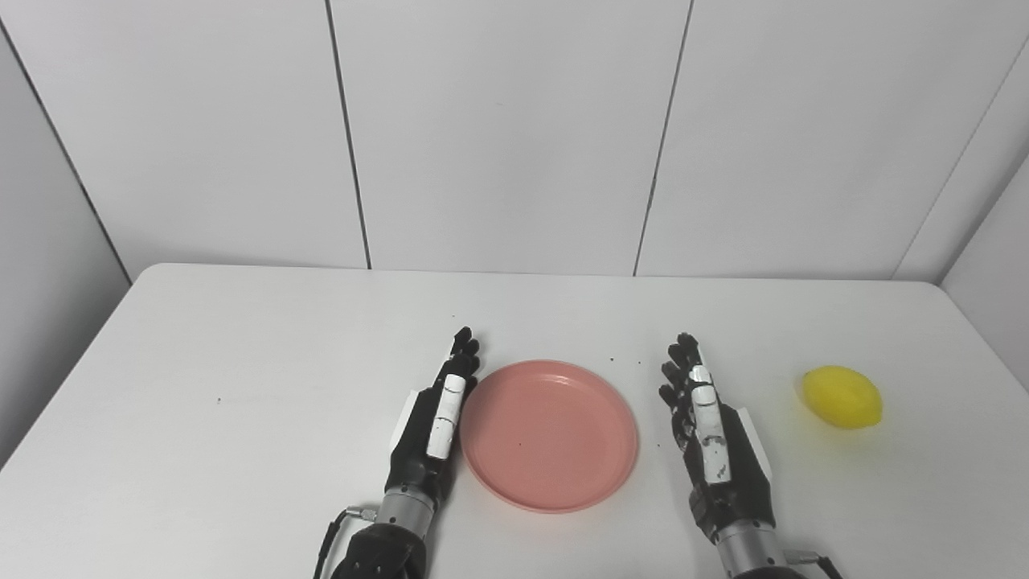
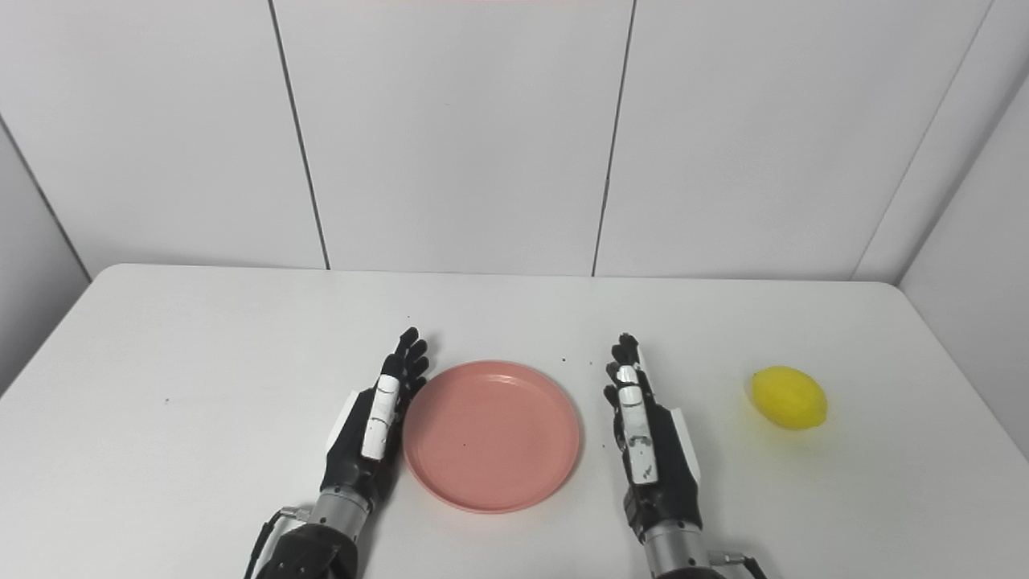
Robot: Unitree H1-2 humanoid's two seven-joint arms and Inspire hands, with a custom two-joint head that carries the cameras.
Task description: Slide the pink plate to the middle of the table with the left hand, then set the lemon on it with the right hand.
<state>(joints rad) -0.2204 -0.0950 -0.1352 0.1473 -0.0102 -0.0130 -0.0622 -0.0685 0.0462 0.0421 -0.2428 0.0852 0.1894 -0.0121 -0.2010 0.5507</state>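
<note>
Pink plate (image 1: 549, 434) between open robot hands

A white table (image 1: 241, 362) with rounded far corners fills the lower half of the view. Behind it stands a wall of pale grey panels (image 1: 506, 129) split by thin dark seams. Light is soft and even.

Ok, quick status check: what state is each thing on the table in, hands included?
pink plate: flat on the table, empty, near the middle.
lemon: lying on the table right of the plate, untouched.
left hand: open, against the plate's left rim.
right hand: open, holding nothing, between plate and lemon.
</note>
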